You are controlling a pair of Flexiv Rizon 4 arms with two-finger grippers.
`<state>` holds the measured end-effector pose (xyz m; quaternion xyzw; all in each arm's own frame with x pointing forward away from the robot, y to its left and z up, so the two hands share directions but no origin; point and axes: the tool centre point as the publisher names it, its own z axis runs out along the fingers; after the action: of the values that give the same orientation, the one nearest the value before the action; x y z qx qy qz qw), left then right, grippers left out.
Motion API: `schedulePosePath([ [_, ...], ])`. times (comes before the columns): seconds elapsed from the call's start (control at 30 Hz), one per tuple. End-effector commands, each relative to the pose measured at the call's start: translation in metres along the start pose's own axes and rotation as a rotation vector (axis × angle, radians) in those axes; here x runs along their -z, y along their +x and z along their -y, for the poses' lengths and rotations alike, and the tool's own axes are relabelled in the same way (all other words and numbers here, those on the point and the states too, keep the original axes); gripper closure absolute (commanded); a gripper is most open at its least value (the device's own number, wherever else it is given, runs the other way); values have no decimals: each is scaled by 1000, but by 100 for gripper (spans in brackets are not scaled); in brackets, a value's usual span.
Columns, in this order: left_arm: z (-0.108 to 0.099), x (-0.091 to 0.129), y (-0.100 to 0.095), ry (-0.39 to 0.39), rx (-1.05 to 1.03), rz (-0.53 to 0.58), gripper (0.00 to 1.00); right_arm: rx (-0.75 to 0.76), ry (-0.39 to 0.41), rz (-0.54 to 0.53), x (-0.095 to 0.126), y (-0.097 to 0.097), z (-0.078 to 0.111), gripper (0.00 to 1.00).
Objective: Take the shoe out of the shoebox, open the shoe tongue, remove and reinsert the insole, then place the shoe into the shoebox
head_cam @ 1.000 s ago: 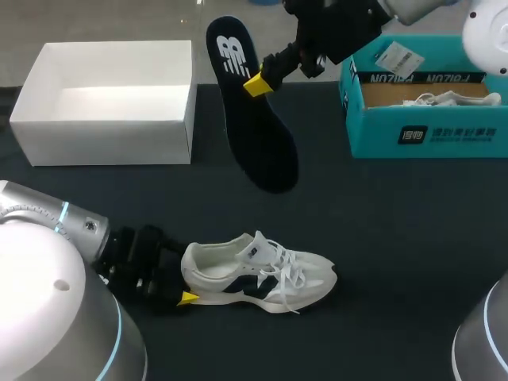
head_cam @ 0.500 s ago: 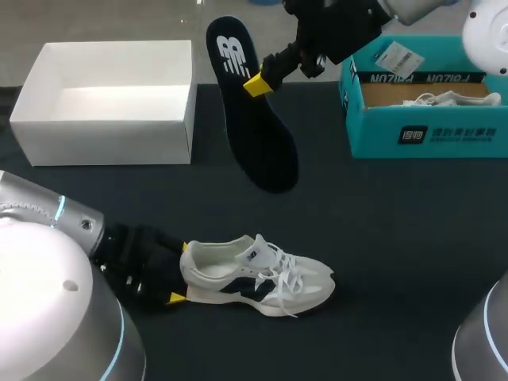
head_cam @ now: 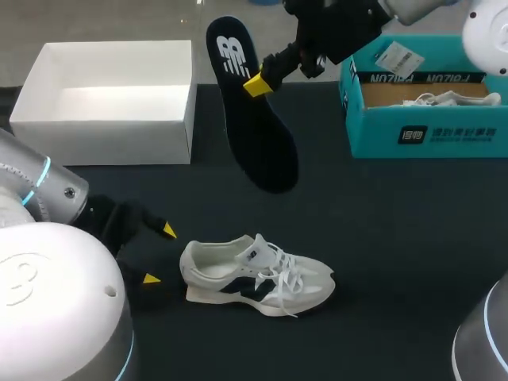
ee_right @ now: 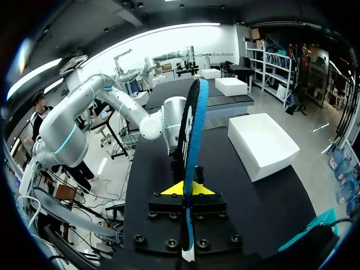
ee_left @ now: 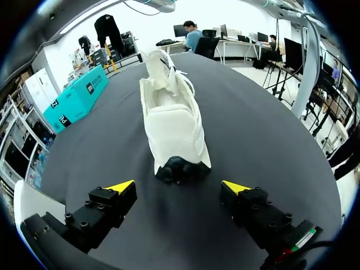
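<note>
Where the right claw (head_cam: 255, 84) pinches it, the thin dark insole (head_cam: 263, 155) hangs.

The wide black matte tabletop (head_cam: 397, 238) fills most of the head view, and its straight far edge runs across the upper part. Its surface is plain and evenly dark. In the left wrist view, light gives it a soft grey sheen.

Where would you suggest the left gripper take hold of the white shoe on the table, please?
At the heel, from behind: the shoe stands upright on its sole, its narrow heel facing the open left gripper, which could close across its sides.
</note>
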<state>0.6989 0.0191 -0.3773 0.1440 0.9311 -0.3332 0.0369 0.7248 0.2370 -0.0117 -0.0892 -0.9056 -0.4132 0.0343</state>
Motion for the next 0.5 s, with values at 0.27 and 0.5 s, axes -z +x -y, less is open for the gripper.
schedulePosePath([
  [0.27,23,68,24,-146,12,-24,0,-1,0,1,-1,0,0,100],
  [0.5,33,81,31,-187,-11,-38,0,-1,0,1,-1,0,0,100],
])
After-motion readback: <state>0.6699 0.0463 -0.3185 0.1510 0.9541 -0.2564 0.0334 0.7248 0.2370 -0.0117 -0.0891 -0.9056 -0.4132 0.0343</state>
